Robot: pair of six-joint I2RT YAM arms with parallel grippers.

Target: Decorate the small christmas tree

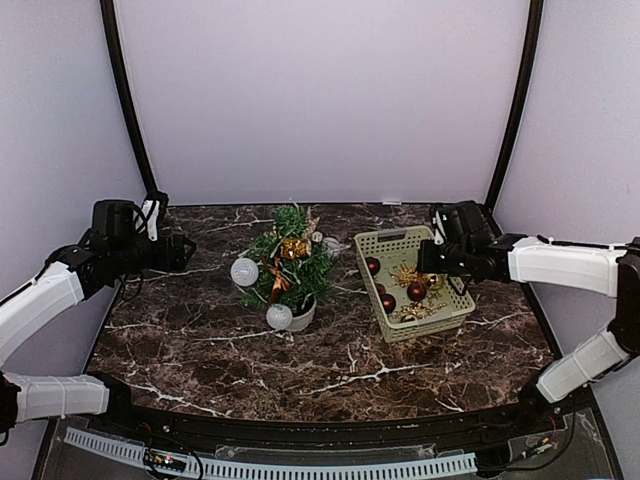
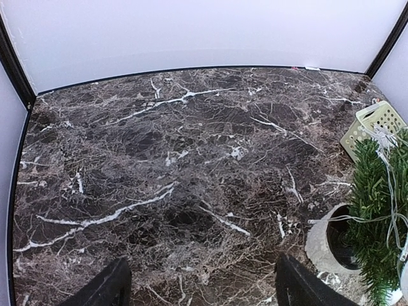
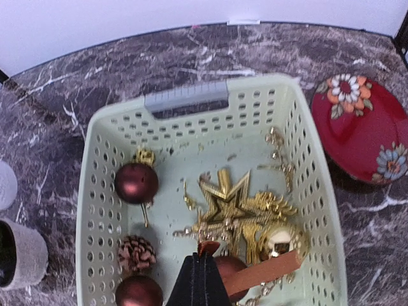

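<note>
Though half off-frame, small christmas tree (image 2: 375, 204).

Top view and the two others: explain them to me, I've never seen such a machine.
Two robot arms are bolted at the near edge of a marble table. The top view looks down on both; the other pictures come from a camera on each wrist. On it stand the small christmas tree, already carrying white balls, and a green basket holding red balls, a gold star and a pine cone. The left gripper is open and empty. The right gripper is shut, above the basket; whether it pinches anything is unclear.
</note>
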